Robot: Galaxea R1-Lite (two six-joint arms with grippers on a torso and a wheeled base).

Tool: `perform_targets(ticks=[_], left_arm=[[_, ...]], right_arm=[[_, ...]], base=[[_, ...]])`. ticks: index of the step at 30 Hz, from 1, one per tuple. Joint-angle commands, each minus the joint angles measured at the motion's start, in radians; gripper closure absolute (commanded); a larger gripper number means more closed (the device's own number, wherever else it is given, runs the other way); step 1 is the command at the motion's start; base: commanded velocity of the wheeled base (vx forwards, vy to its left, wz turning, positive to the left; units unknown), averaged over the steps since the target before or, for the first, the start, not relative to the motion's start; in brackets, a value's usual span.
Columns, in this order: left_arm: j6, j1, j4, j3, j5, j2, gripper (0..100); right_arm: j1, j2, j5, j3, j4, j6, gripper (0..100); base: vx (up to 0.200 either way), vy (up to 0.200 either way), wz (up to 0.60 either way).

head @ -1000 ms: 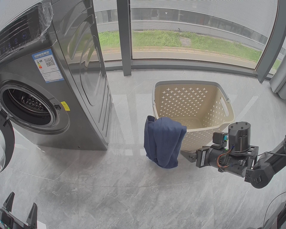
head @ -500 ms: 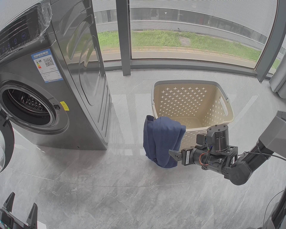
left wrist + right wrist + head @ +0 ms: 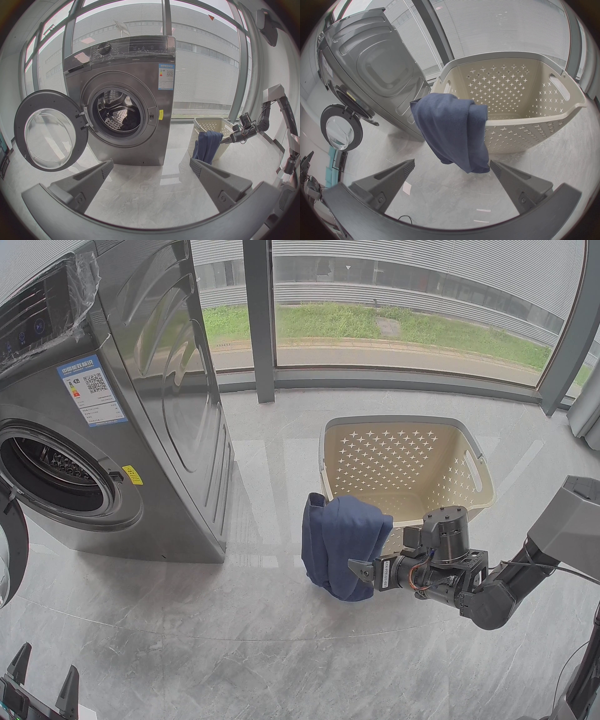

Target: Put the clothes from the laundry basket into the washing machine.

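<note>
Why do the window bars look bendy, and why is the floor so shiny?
Left wrist view: a fisheye lens bows the dark metal window frames. Right wrist view: the same bulge curves the cream star-holed plastic laundry basket. Head view: window daylight gleams off the glossy grey stone floor beside the grey metal washing machine.

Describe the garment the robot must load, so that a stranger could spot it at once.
Right of the grey washing machine stands a cream laundry basket. Over its near rim hangs a dark blue cloth, the only fabric on it.
</note>
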State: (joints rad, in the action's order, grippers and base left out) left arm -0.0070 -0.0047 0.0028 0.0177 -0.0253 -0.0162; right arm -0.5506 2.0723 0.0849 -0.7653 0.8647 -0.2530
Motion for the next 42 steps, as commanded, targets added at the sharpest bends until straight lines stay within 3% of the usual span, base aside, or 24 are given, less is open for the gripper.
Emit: perform_targets(ticks=[1, 23, 24, 35, 42], left_arm=[[-0.001, 0.0, 0.0, -0.018, -0.001, 0.012, 0], [-0.008, -0.001, 0.0, -0.016, 0.002, 0.012, 0], [-0.008, 0.0, 0.0, -0.016, 0.002, 0.01, 0], [-0.01, -0.001, 0.0, -0.016, 0.002, 0.012, 0], [-0.013, 0.0, 0.0, -0.016, 0.004, 0.012, 0]], right_arm=[[-0.002, 0.008, 0.001, -0.008, 0.0, 0.0, 0], [0.012, 0.138, -0.007, -0.183, 0.051, 0.032, 0], [0.012, 0.14, -0.011, -0.187, 0.051, 0.032, 100], [0.003, 0.104, -0.02, -0.137, 0.073, 0.029, 100], [-0.002, -0.181, -0.063, 0.001, 0.086, 0.017, 100]], base=[[0.0, 0.0, 0.0], [0.0, 0.0, 0.0], [0.0, 0.0, 0.0], [0.0, 0.0, 0.0], [0.0, 0.0, 0.0]])
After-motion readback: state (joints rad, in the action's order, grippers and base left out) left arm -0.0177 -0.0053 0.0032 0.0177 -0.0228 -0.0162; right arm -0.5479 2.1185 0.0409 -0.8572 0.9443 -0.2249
